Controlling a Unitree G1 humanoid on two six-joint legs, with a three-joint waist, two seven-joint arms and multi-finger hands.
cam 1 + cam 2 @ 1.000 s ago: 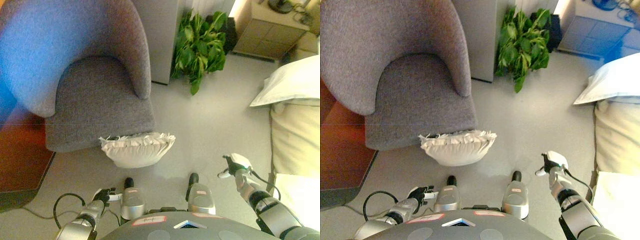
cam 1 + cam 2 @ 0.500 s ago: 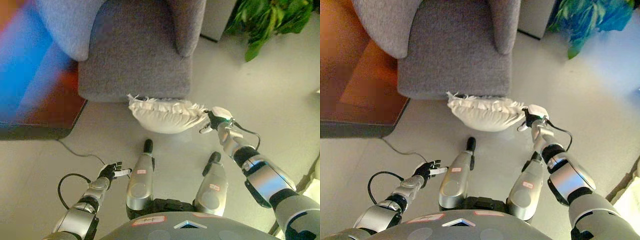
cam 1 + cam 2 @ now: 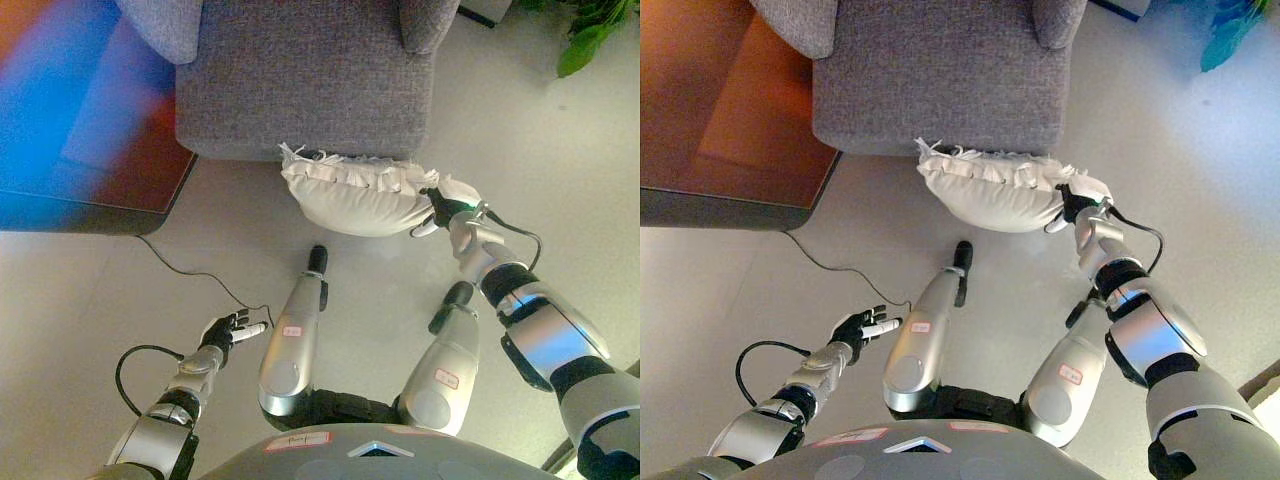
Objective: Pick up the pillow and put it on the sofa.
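- A pale floor [image 3: 120, 270] is seen across most of both views.
- A grey sofa [image 3: 300, 70] is set at the top of the views, its seat facing the robot and an arm rising at either side.
- A dark reddish-brown piece of furniture is set on the floor to the left of the sofa, touching or nearly touching its base.
- A white pillow [image 3: 350, 195] with a frilled upper edge is found on the floor, pressed against the front of the sofa near its right corner.
- Green leaves [image 3: 590, 40] are glimpsed at the top right corner, well apart from the pillow.
- The right hand [image 3: 447, 205] is placed at the right end of the pillow, touching it. Its fingers are open, not closed on the fabric, and they are partly hidden against the pillow.
- The left hand [image 3: 228, 328] is held low over the floor at the lower left, well apart from the pillow, with its fingers spread and nothing held.
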